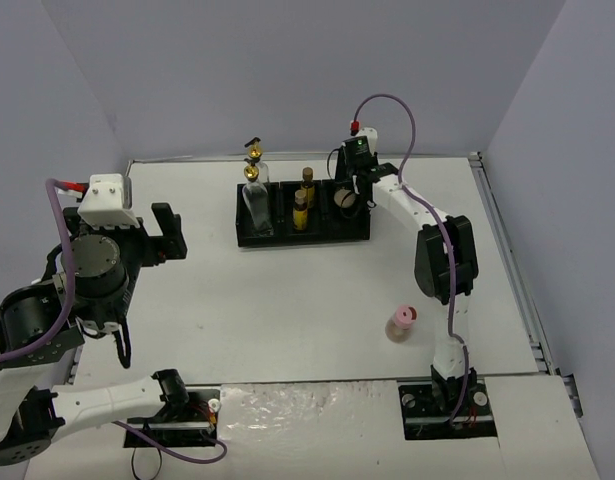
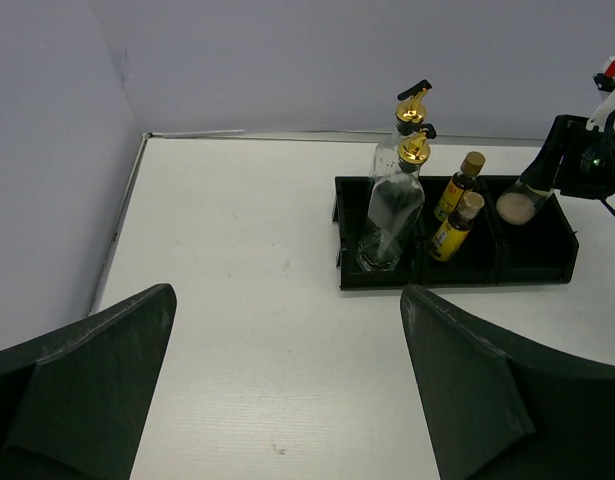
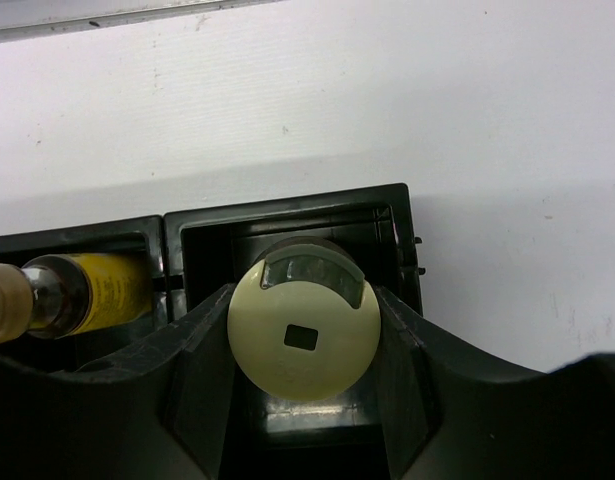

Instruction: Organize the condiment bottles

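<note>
A black three-compartment tray stands at the back middle of the table. Two tall clear glass bottles with gold pourer tops stand in its left compartment, and two small amber bottles in the middle one. My right gripper is shut on the beige jar inside the right compartment, with a finger on each side of the lid. The pink jar stands on the table near the right arm's base. My left gripper is open and empty, raised over the left side of the table.
A clear plastic sheet lies along the near edge between the arm bases. Grey walls close in the back and sides. A metal rail runs along the table's right edge. An amber bottle stands just left of my right fingers.
</note>
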You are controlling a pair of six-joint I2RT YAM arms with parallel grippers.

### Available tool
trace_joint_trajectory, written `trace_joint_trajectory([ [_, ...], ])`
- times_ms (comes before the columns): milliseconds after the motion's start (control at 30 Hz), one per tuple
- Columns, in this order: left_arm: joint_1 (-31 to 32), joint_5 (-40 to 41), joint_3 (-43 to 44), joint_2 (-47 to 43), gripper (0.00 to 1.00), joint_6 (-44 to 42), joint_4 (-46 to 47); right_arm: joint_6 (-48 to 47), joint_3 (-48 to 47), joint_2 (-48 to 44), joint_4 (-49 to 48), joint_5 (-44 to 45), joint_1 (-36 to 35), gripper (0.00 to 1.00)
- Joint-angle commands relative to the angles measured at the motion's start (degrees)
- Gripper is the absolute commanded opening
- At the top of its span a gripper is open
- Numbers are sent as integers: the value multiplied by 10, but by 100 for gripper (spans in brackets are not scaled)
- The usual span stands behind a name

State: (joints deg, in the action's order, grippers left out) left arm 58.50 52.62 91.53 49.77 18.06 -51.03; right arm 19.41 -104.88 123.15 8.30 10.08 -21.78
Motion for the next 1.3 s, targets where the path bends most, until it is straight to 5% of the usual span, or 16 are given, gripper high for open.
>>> trace_joint_trajectory([
  [0, 1, 12, 27, 12, 92, -9, 9, -18, 33, -29, -101, 37, 2, 0],
  [333, 1, 14, 37, 16, 92, -12, 4, -30, 67, -28, -130, 46, 2, 2],
  [500, 1, 13, 37, 14, 92, -8, 0, -40, 70, -37, -135, 44, 2, 57],
  [700, 1, 15, 44, 14, 92, -7, -5, -49, 67, -50, -131, 39, 1, 82],
  [1000, 1, 19, 33, 9, 92, -9, 0, -22, 91, -139, -63, 68, -9, 84],
  [1267, 1, 14, 1, -5, 92, -6, 22, 39, 247, -332, 25, 115, -31, 85],
])
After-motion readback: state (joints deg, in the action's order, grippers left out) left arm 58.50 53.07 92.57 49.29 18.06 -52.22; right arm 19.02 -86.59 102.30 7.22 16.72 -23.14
